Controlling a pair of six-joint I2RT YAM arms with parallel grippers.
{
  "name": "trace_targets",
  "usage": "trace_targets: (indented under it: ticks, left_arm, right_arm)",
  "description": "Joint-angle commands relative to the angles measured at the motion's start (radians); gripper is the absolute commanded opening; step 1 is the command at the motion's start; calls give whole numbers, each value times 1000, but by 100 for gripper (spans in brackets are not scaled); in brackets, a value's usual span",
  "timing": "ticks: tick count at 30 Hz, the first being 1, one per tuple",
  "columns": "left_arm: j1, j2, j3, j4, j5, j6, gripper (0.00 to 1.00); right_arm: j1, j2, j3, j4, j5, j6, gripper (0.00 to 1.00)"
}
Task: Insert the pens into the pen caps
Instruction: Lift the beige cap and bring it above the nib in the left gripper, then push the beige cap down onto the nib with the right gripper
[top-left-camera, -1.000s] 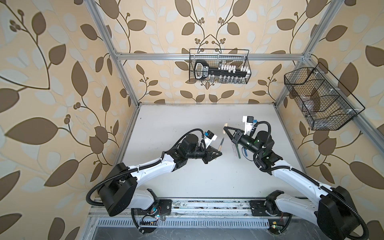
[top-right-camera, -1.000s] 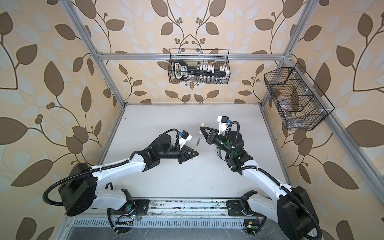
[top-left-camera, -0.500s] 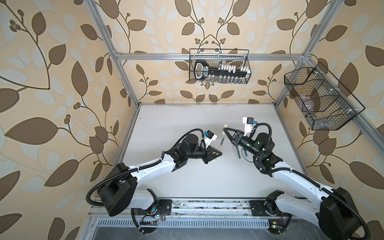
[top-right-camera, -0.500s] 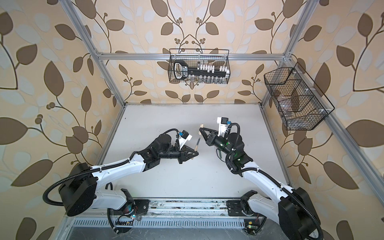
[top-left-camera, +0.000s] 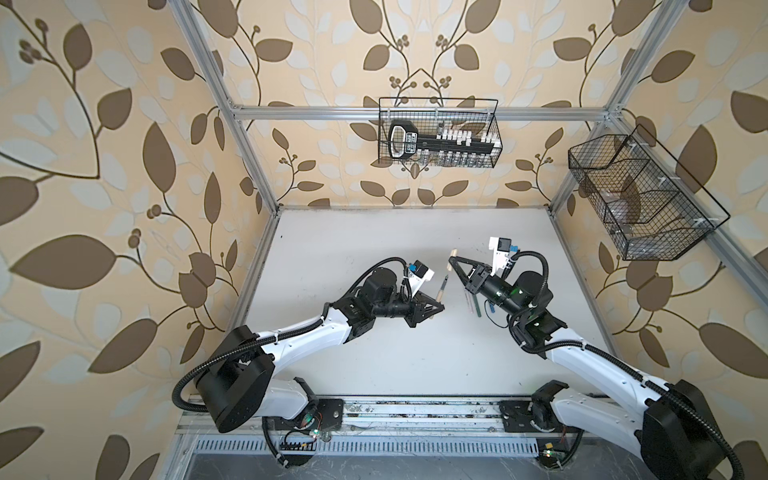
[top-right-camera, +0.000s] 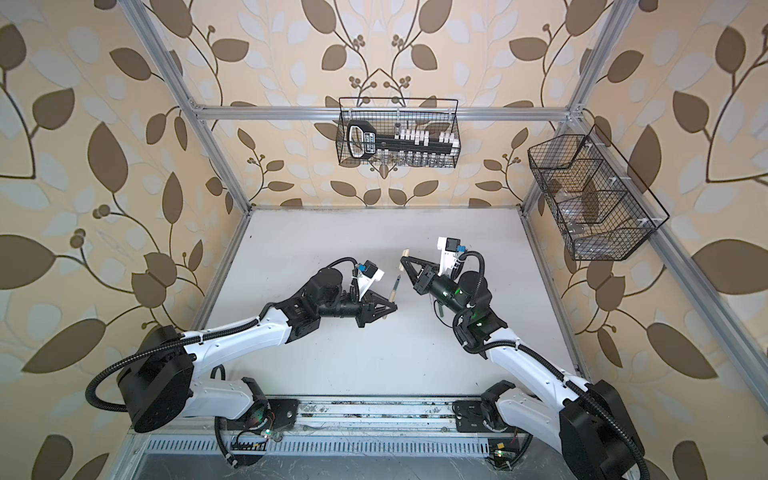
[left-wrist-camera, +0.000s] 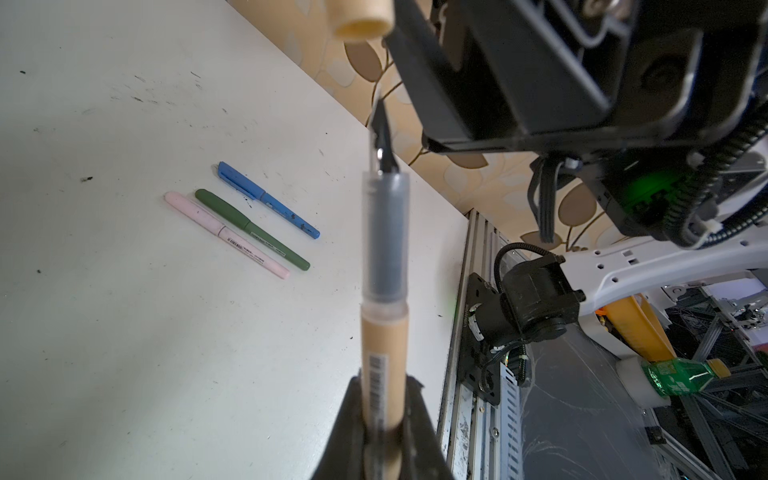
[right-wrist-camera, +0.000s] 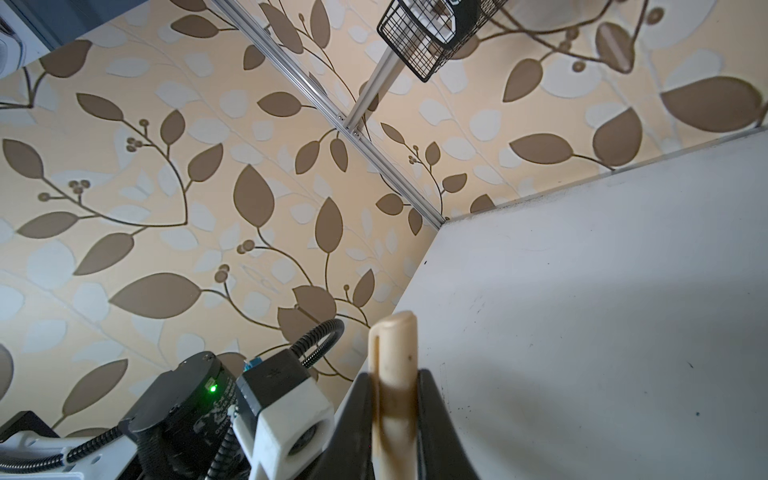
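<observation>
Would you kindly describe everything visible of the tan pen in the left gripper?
The tan stick pen is uncapped: a matte, plastic-looking tan barrel with a printed barcode, a translucent grip section, dark inside, and a black pointed tip. The left gripper clamps its lower barrel in the air; nothing else touches it. Its tip points toward the open mouth of the short tan cap in the right gripper, a gap between.

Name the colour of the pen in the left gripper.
The pen is tan with a translucent grey front and dark tip; left wrist view shows it best.
</observation>
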Motion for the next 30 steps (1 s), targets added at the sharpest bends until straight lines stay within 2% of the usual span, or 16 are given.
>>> trace_targets:
  ticks: [1, 30]
  left_arm:
    - [-3, -22, 9, 32, 31, 5, 0]
    - [-6, -25, 17, 29, 19, 6, 0]
  right_arm:
    - [12, -16, -26, 53, -5, 14, 17]
    - [41, -31, -71, 73, -10, 15, 16]
